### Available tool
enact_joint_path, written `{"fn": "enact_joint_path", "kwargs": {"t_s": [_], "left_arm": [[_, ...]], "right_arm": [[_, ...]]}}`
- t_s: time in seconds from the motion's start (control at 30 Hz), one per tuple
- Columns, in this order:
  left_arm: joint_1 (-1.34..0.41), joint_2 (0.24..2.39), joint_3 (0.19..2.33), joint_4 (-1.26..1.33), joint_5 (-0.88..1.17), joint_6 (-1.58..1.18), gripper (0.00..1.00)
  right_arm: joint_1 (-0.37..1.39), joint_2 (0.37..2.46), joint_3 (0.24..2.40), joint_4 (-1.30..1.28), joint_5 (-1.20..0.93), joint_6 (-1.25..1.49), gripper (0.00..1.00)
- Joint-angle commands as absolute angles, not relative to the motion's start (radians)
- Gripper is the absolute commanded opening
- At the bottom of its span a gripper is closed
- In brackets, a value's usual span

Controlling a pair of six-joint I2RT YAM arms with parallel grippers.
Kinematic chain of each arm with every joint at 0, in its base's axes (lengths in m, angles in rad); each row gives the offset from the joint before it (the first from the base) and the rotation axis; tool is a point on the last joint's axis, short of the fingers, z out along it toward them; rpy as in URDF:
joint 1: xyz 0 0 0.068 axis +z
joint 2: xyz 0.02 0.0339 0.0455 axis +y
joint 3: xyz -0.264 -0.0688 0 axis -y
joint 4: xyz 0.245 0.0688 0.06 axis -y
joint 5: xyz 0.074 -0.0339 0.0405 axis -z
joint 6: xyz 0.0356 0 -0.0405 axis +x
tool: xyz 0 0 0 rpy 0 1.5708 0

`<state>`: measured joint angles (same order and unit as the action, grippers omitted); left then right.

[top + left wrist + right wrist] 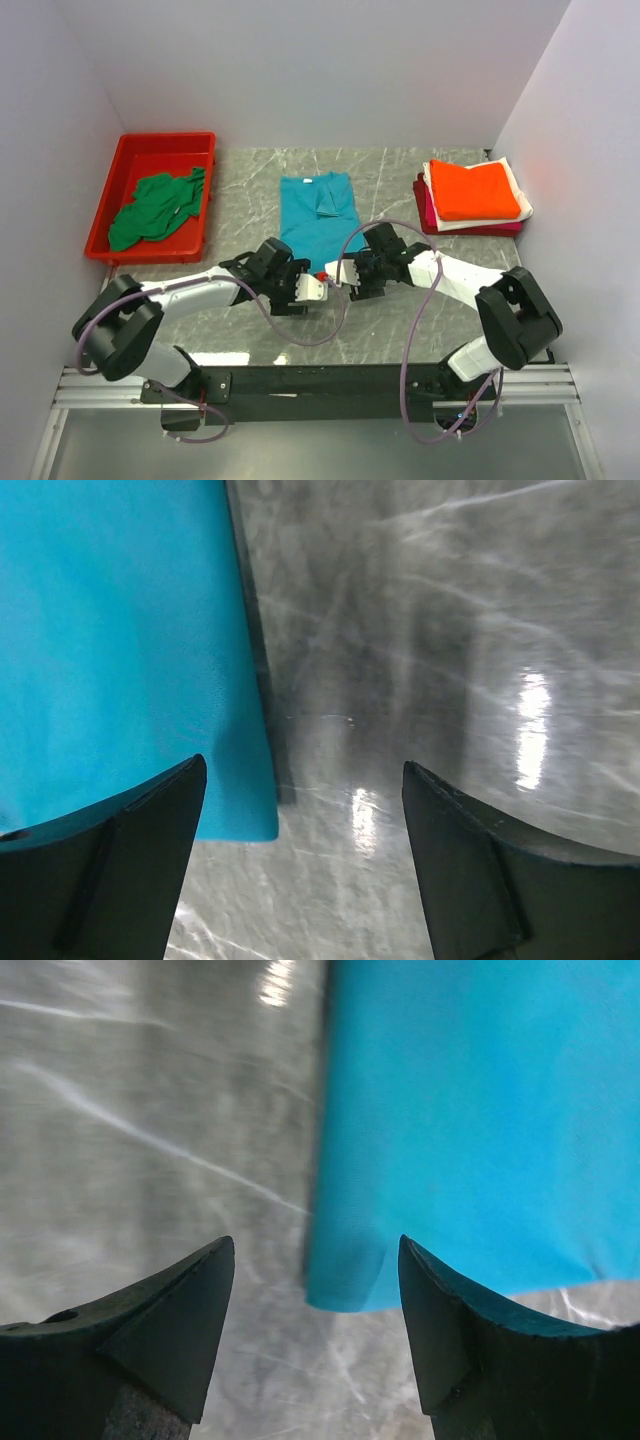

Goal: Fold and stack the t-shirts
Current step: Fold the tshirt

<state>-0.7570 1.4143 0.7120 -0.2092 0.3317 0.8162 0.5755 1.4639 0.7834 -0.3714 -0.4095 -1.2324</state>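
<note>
Teal t-shirt (318, 215) lies flat in the middle of the table (400, 185), narrowed into a long strip with the sleeves turned in, its near hem towards the two arms. It looks like thin, light cotton: limp, with no stiffness to speak of, so it will sag and drag wherever it isn't held, and it will likely slide easily on that glossy marbled top. I'd say the sensible place to take it is at the two near corners of the hem, one per arm, pinching all the layers together so the fold doesn't open as it's carried over.

That's about where they are. The left arm's jaws are spread wide and hold nothing; in the left wrist view a hem corner sits between them, with bare table across the rest of the gap. The right arm's jaws are likewise wide apart and empty, with a hem corner between them. Whether either set touches cloth or table I can't tell.

Off to the left a dark green t-shirt (155, 208) is crumpled in the red bin (165, 140); an orange t-shirt (475, 188), a white t-shirt (524, 212) and a magenta t-shirt (424, 200) sit folded in a stack at the right
</note>
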Motion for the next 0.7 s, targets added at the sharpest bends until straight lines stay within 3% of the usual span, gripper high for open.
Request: {"fn": "enact_joint_path", "kwargs": {"t_s": [0.0, 0.43, 0.53, 0.67], "left_arm": [[-0.755, 1.466, 0.724, -0.144, 0.275, 0.841, 0.84], [-0.672, 1.543, 0.704, -0.008, 0.236, 0.827, 0.77], [-0.672, 1.571, 0.721, -0.008, 0.229, 0.822, 0.68], [-0.67, 1.597, 0.739, -0.021, 0.215, 0.819, 0.49]], "right_arm": [[0.575, 1.493, 0.795, -0.258, -0.315, -1.198, 0.73], [0.58, 1.546, 0.793, -0.23, -0.285, -1.216, 0.69], [0.581, 1.555, 0.799, -0.23, -0.285, -1.209, 0.66], [0.58, 1.571, 0.807, -0.236, -0.279, -1.197, 0.61]]}}
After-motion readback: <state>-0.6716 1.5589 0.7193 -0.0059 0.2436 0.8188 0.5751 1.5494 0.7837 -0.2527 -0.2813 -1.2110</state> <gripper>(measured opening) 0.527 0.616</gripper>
